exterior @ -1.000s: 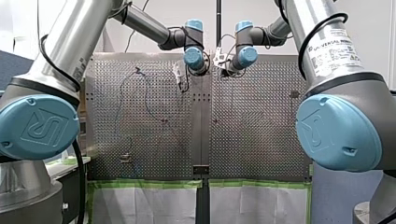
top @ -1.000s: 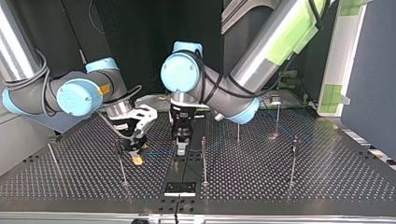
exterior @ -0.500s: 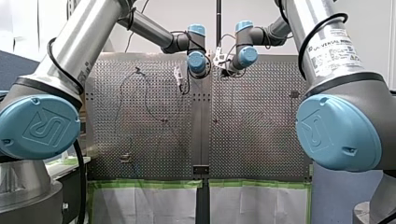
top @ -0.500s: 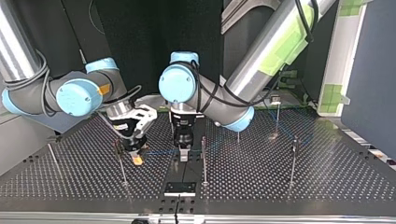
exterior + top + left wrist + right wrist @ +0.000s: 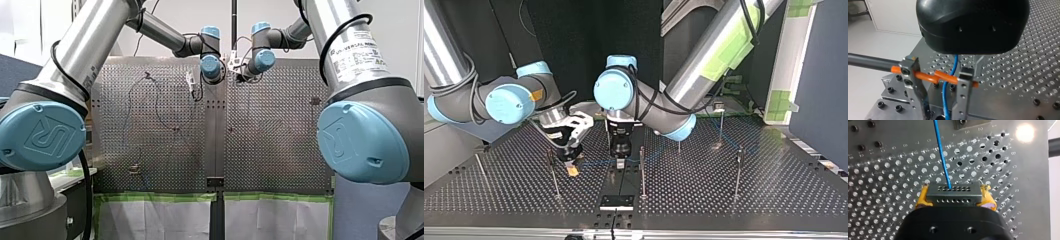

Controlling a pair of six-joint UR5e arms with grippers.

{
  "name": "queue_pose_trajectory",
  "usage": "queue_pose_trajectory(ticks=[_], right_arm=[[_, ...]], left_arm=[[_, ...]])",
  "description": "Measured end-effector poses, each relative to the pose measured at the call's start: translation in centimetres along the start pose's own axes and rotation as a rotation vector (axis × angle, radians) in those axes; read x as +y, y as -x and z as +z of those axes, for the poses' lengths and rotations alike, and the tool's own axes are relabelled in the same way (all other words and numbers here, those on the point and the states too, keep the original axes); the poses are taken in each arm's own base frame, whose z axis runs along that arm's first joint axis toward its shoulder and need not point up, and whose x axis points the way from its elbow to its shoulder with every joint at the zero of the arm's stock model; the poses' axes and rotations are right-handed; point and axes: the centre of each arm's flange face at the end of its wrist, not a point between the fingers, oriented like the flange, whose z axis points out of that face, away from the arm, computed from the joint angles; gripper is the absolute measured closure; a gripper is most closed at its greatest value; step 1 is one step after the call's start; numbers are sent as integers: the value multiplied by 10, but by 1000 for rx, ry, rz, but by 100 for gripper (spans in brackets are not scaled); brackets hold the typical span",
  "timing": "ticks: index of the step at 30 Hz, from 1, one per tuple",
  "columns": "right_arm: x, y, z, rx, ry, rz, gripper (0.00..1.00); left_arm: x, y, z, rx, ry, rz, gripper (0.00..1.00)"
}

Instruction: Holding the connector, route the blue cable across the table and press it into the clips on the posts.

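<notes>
- Perforated steel table [image 5: 724, 200] under two UR5e arms, with thin metal posts standing across it.
- My right gripper [image 5: 955, 195] is clamped on the grey metal connector block [image 5: 953, 191], its yellow pads [image 5: 922, 199] squeezing both ends.
- From the connector's face the thin blue cable [image 5: 941, 152] runs straight ahead of that gripper, low over the table.
- My left gripper [image 5: 939, 100] stands with its metal fingers [image 5: 963, 92] apart; the cable hangs down between them, loose and not pinched, passing an orange cross-bar [image 5: 946, 77] that spans the gap.
- In the top view the nearest slim post [image 5: 642, 170] stands just beside my left gripper, and the cable passes close by it.
- Judged step: mid-routing, with one arm anchoring the connector end and the other guiding the line toward a clip.
- Whether the cable already sits in any clip is too small to tell.
- Next move likely calls for a taut line, aligned over the post's clip, then a firm downward press.
</notes>
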Motion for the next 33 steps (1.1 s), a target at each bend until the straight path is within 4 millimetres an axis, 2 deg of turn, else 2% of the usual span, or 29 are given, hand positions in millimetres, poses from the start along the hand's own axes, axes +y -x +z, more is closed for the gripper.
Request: queue_pose_trajectory(ticks=[7, 16, 33], right_arm=[[-3, 1, -1, -6, -4, 1, 100], [-5, 12, -5, -43, -1, 3, 100], [13, 81, -27, -182, 49, -18, 100]], left_arm=[[5, -4, -2, 19, 17, -5, 100], [16, -31, -10, 44, 50, -11, 100], [19, -92, -37, 56, 2, -3, 100]])
